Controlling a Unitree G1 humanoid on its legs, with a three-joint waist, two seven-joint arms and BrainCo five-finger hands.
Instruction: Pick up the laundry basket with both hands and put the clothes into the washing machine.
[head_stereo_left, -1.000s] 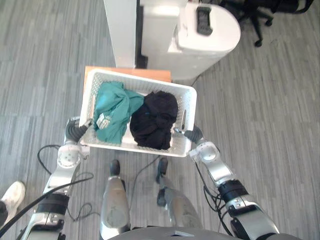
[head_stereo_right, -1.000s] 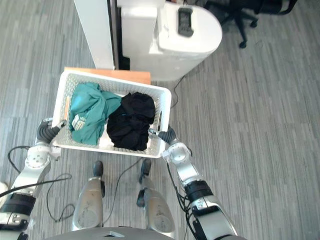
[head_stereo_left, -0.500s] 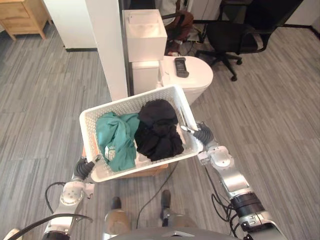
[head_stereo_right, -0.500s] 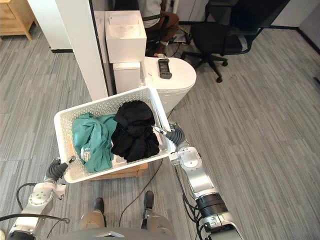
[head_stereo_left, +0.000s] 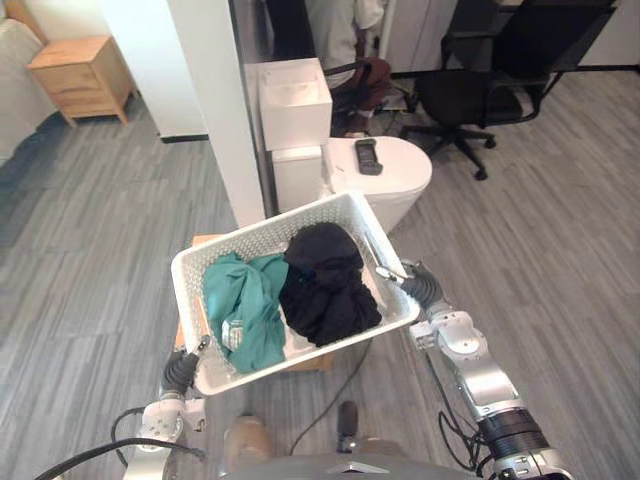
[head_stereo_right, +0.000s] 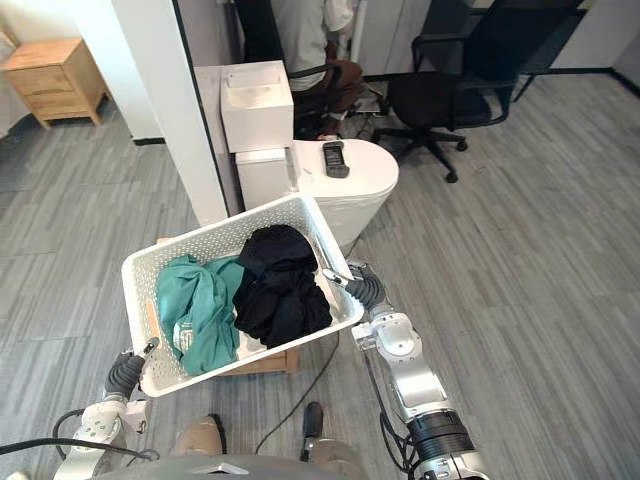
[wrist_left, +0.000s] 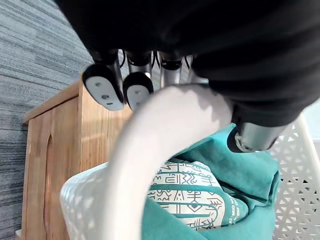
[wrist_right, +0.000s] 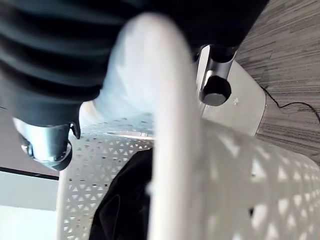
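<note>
Fingers (wrist_left: 102, 89) of left hand (head_stereo_left: 183, 368) curled round left rim of laundry basket (head_stereo_left: 262, 225), thumb on inner side. Laundry basket held above wooden stand (head_stereo_left: 204, 241). Green garment (head_stereo_left: 240, 305) in left half, black garment (head_stereo_left: 325, 285) in right half. Right hand (head_stereo_left: 420, 285) clenched on right rim. Toilet just beyond.

I can read no text, number or sign anywhere from here: the pale patch (wrist_left: 197, 199) on the teal garment (head_stereo_left: 243, 305) at the left end of the laundry basket (head_stereo_left: 262, 232) carries dark maze-like marks, which I cannot make out as letters.
</note>
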